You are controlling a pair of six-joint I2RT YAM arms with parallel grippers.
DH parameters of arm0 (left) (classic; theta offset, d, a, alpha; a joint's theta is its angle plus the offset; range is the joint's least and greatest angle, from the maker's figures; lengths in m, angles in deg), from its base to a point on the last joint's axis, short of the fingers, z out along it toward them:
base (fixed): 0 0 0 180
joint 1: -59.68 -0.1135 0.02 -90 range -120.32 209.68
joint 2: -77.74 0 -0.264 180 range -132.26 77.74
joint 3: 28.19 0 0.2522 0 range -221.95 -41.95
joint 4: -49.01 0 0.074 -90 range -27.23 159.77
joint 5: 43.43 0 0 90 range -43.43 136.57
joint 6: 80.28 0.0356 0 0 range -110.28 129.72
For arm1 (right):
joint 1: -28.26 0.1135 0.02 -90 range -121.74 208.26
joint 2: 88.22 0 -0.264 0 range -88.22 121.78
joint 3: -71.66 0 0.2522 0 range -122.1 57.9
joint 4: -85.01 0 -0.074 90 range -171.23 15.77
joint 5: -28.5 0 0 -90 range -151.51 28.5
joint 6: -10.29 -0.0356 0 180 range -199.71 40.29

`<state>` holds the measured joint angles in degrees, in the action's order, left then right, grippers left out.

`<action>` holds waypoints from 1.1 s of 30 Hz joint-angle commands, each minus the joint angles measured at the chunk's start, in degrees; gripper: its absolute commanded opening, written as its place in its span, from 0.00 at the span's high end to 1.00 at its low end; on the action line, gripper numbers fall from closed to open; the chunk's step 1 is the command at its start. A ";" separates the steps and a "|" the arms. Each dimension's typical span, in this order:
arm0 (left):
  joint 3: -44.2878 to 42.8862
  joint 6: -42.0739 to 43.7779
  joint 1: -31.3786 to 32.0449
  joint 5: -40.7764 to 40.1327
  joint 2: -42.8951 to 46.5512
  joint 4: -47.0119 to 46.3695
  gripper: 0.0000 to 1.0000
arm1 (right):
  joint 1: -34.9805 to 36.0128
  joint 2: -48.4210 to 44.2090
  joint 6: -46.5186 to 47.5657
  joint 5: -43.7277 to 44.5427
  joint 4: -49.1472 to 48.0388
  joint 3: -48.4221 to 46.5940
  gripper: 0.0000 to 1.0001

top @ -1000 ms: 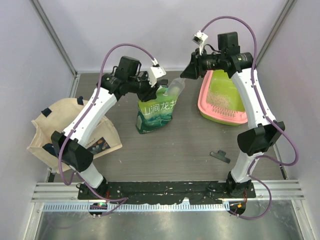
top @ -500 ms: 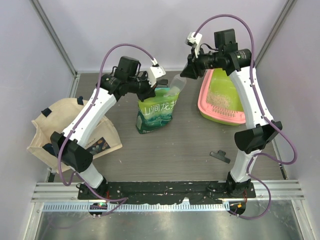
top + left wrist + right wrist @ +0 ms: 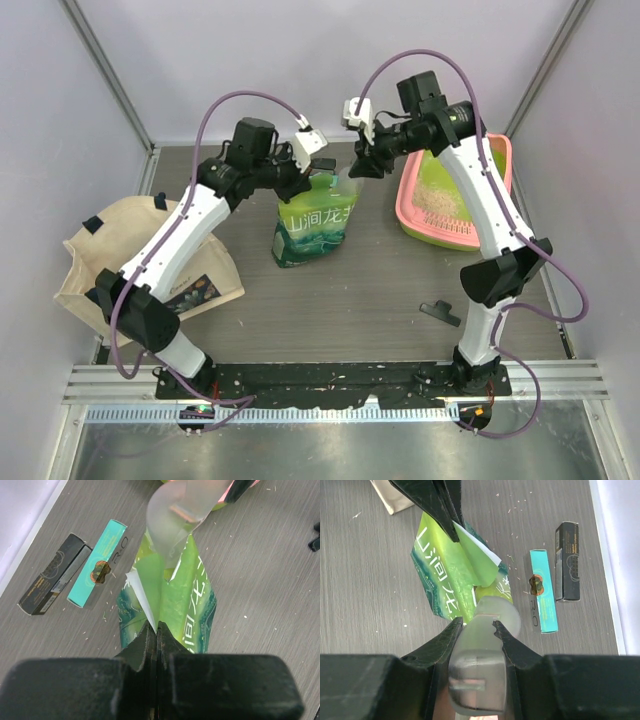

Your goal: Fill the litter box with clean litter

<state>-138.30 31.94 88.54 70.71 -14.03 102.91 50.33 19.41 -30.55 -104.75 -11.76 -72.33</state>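
Grey tabletop carries the green bag standing mid-table, the litter box at right, a beige tote bag at left, and a small black part nearer the front.

Pink-rimmed green litter box, beige litter inside

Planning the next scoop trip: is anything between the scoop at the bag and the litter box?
Nothing visible does. The right gripper holds the scoop at the mouth of the green bag, and only bare table lies between it and the litter box to its right.
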 commanded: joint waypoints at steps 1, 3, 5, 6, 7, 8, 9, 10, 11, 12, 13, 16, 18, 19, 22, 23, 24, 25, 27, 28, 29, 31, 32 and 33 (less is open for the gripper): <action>4.67 -6.82 0.14 2.84 5.45 -10.51 1.00 | 2.28 2.66 2.77 -1.23 8.83 -2.91 0.99; 7.48 -8.15 0.14 3.63 7.29 -13.75 1.00 | 2.46 3.54 3.65 -1.32 10.50 -3.62 0.99; 8.90 -8.51 0.14 3.72 8.18 -16.04 1.00 | 2.54 4.77 4.71 -1.23 11.91 -5.11 0.99; 9.95 -8.25 0.14 3.81 9.05 -16.41 1.00 | 2.46 5.21 5.58 -1.23 13.57 -6.07 0.99; 10.31 -7.81 0.05 4.07 9.32 -16.50 1.00 | 2.46 5.83 5.68 -1.14 14.19 -8.35 0.99; 10.66 -6.76 0.05 4.16 9.85 -16.58 1.00 | 2.54 5.83 5.42 -0.79 14.37 -9.50 0.99; 11.27 -6.40 0.14 4.42 10.20 -16.59 1.00 | 2.54 5.57 5.33 -0.27 14.03 -10.29 0.99; 11.54 -6.14 0.14 4.42 10.81 -16.67 1.00 | 2.54 5.13 5.76 0.52 13.85 -10.65 0.99; 11.89 -5.87 0.05 4.34 11.08 -17.02 1.00 | 2.46 4.00 6.81 0.70 14.02 -10.57 0.99; 12.76 -5.78 0.14 4.51 11.43 -17.55 1.00 | 2.63 3.55 8.39 0.70 16.11 -10.31 0.99; 13.29 -5.52 0.14 5.03 12.22 -18.07 1.00 | 2.89 3.37 10.14 1.31 16.74 -9.08 0.99; 15.76 -5.52 0.05 5.65 13.45 -21.58 1.00 | 4.03 -0.14 12.43 1.49 16.66 0.10 0.99; 16.37 -6.56 0.05 6.09 13.89 -23.79 1.00 | 5.35 -1.98 9.04 3.59 11.43 5.32 0.99; 16.38 -6.92 0.05 6.35 13.90 -24.40 1.00 | 5.53 -2.60 2.23 4.13 7.99 10.74 0.99; 16.55 -9.29 0.14 7.94 14.16 -25.55 1.00 | 5.53 -4.45 -11.85 9.30 -9.40 18.50 0.99; 16.64 -9.82 0.14 8.64 14.33 -25.64 1.00 | 5.62 -4.45 -17.12 11.58 -12.23 18.87 0.99; 16.90 -10.35 0.14 8.82 14.42 -25.73 1.00 | 5.53 -4.28 -20.13 12.82 -16.34 18.79 0.99; 17.16 -11.14 0.05 8.99 14.60 -25.64 1.00 | 5.45 -4.28 -23.30 15.18 -18.91 18.70 0.99; 18.13 -11.49 0.05 8.65 15.21 -26.25 1.00 | 5.45 -4.19 -29.99 20.88 -23.65 18.44 0.99; 18.48 -11.58 0.14 8.47 15.30 -26.43 1.00 | 5.45 -4.54 -32.10 23.53 -25.33 18.52 0.99; 18.66 -11.50 0.14 8.38 15.48 -26.86 1.00 | 5.45 -4.80 -34.47 25.99 -26.74 18.70 0.99; 18.84 -11.49 0.14 8.11 15.39 -26.96 1.00 | 5.45 -5.24 -39.13 33.99 -29.13 18.79 0.99; 18.84 -11.49 0.05 8.11 15.30 -27.13 1.00 | 5.45 -5.42 -40.28 36.36 -29.22 18.70 0.99; 18.75 -11.67 0.05 8.11 15.39 -27.22 1.00 | 5.45 -5.59 -42.03 39.43 -29.31 18.79 0.99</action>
<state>-118.96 21.93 88.25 76.35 -2.03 82.45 56.43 16.40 -61.63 -85.12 -31.17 -53.38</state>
